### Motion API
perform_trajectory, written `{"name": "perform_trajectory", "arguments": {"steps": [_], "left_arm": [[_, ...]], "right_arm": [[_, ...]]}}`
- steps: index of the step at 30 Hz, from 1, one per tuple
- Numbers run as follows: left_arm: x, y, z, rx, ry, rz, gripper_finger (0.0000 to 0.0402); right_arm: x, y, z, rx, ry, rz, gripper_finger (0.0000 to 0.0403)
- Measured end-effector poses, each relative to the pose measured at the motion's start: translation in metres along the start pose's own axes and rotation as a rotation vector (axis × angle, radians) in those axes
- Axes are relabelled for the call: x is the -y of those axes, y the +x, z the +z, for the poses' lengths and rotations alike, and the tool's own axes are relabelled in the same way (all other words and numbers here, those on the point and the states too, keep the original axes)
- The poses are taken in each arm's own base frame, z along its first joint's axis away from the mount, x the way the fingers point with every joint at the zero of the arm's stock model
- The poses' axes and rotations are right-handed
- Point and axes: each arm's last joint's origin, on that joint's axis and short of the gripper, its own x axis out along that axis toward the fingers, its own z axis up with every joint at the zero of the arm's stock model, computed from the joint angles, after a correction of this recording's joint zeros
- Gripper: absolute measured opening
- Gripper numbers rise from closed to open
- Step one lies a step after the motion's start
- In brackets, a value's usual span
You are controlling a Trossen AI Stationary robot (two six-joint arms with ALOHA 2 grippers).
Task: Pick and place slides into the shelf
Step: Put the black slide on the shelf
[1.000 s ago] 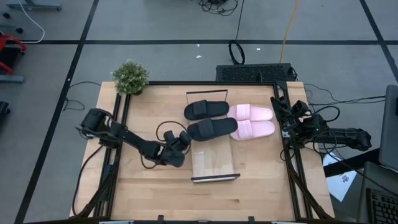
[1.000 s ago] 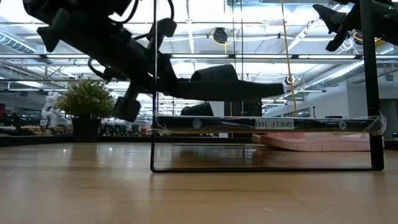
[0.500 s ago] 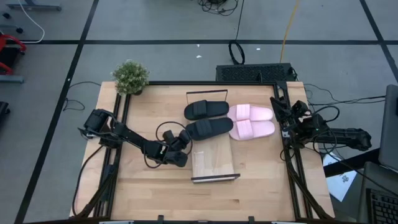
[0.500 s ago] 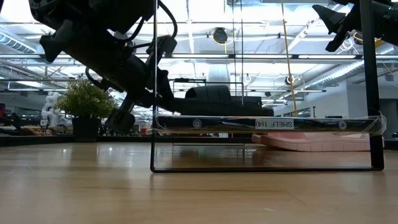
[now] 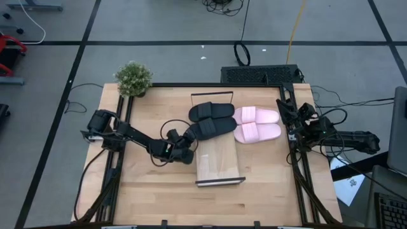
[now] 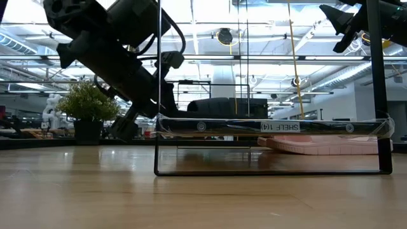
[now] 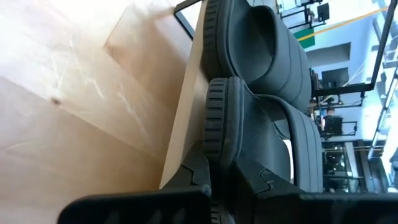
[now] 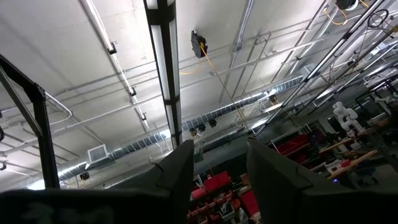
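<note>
Left arm: stretches low across the bench [image 5: 152, 191] from its base at the left edge toward the middle, its forearm angled down toward the shelf in the low view.
Left pincer [image 5: 186, 138]: clenched on the toe end of the nearer black slide [image 5: 211, 128]; the left wrist view shows its fingers [image 7: 194, 176] pressed on either side of the slide's ribbed sole edge.
Nearer black slide: lies on the far part of the shelf [image 5: 219, 166], its long axis running left to right across the board and slightly tilted, the gripped end hanging off the board's left side.
Farther black slide [image 5: 212, 111]: just beyond the first, nearly parallel to it, also lying crosswise at the far end of the shelf.
Pink slides [image 5: 257, 124]: a pair lying side by side to the right of the black ones, long axes left to right, on the bench beside the shelf.
Shelf: a narrow light board with dark end frames, its length running from the front of the bench toward the back; the near half is bare.
Right arm: folded at the right edge of the bench, well apart from the slides.
Right pincer [image 5: 284, 108]: points upward, fingers [image 8: 180, 165] parted and holding nothing.
Potted plant [image 5: 133, 79]: at the far left corner of the bench.
</note>
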Motion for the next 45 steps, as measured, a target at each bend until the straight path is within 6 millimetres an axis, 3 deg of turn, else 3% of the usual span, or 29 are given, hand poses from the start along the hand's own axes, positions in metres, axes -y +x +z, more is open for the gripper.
{"name": "perform_trajectory", "arguments": {"steps": [21, 31, 45], "left_arm": [[0.009, 0.016, 0.012, 0.012, 0.054, 0.02, 0.001], [0.024, 0.024, 0.025, -0.023, 0.14, 0.031, 0.0009], [0.02, 0.034, 0.033, -0.075, 0.128, 0.089, 0.0014]], "right_arm": [[0.0, 0.0, 0.0, 0.001, 0.0, -0.003, 0.0137], [0.0, 0.0, 0.0, -0.002, 0.0, -0.003, 0.0137], [0.0, 0.0, -0.001, -0.006, 0.024, -0.002, 0.0137]]}}
